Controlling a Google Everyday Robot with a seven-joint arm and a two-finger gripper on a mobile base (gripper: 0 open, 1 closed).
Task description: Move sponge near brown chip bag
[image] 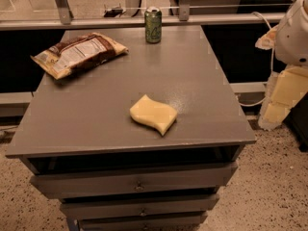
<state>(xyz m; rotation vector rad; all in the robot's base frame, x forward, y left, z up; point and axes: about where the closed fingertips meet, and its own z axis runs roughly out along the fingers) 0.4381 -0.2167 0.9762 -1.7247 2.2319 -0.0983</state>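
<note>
The pale yellow sponge (153,113) lies flat near the front middle of the grey cabinet top (96,119). The brown chip bag (78,53) with its white label lies at the far left of the top, well apart from the sponge. My gripper (281,97), with pale yellow blocky fingers, hangs at the right edge of the view, off the cabinet's right side and above its top level. It holds nothing and is far to the right of the sponge.
A green soda can (153,25) stands upright at the back edge of the top. A metal rail (144,20) runs behind the cabinet. Drawers (137,182) with small knobs face the front. Speckled floor lies to the right.
</note>
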